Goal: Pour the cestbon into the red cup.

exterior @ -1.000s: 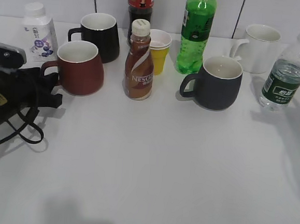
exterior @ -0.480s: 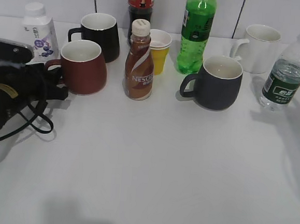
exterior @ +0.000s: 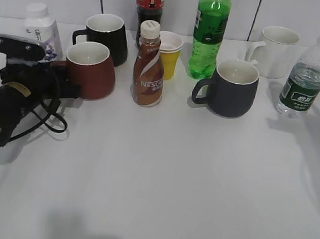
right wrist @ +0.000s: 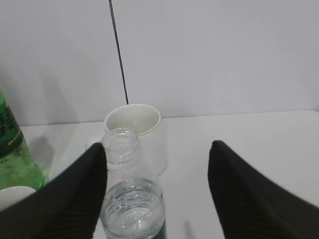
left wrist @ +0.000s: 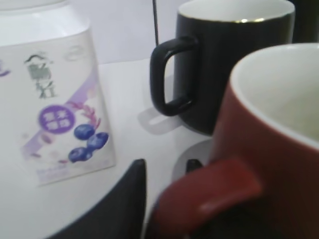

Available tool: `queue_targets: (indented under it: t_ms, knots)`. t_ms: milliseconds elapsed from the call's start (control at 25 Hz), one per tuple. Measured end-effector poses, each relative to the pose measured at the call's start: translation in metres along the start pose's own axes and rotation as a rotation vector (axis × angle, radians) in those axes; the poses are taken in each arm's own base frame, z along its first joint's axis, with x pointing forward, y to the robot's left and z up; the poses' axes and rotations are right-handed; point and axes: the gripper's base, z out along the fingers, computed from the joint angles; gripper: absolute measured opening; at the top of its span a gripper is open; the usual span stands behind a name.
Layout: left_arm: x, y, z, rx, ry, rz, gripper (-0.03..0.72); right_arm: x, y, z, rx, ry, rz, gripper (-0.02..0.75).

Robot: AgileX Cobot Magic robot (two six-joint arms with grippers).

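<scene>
Dark red, with a white inside, the red cup (exterior: 90,70) stands at the left of the tabletop (exterior: 172,170), in front of the black mug (exterior: 106,38) and left of the brown coffee bottle (exterior: 148,66). The left claw (exterior: 63,81) is at the cup's handle; in its wrist view the handle (left wrist: 209,196) lies between two dark fingers (left wrist: 122,199), but I cannot tell whether they are pressing on it or only around it. Behind that claw stands a white bottle with blueberries on its label (left wrist: 50,94), and the black mug (left wrist: 219,59) is just past the cup's rim. The cestbon (exterior: 307,76) stands upright at the far right of the tabletop, uncapped, well apart from the red cup, with the grey mug (exterior: 232,87) and the green soda bottle (exterior: 209,35) between them. The right claw (right wrist: 157,199) does not show in the exterior view; in its wrist view its fingers are spread wide, and the cestbon (right wrist: 132,199) is between them, close by the left finger (right wrist: 60,194). A white mug (right wrist: 137,132) sits just behind the bottle by the wall.
</scene>
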Motion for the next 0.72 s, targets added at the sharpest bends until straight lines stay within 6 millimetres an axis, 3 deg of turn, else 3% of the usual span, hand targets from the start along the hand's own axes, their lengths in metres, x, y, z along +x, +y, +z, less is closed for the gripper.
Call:
queue_targets:
  t_ms: [80,440,640,720]
  knots:
    - [-0.002,0.0,0.003,0.0,-0.01,0.002,0.072,0.0,0.0,0.0,0.0,0.0,0.0,0.482]
    - [-0.006,0.0,0.001,-0.007,-0.072,0.008,0.062,0.014,0.002,0.01,-0.029,0.062,-0.051,0.49]
    - [-0.004,0.004,-0.018,-0.013,-0.065,0.012,0.062,0.031,0.004,0.019,-0.061,0.134,-0.021,0.636]
    - [-0.005,0.005,-0.026,-0.014,-0.058,0.012,0.062,0.04,0.003,0.024,-0.058,0.168,-0.009,0.66]
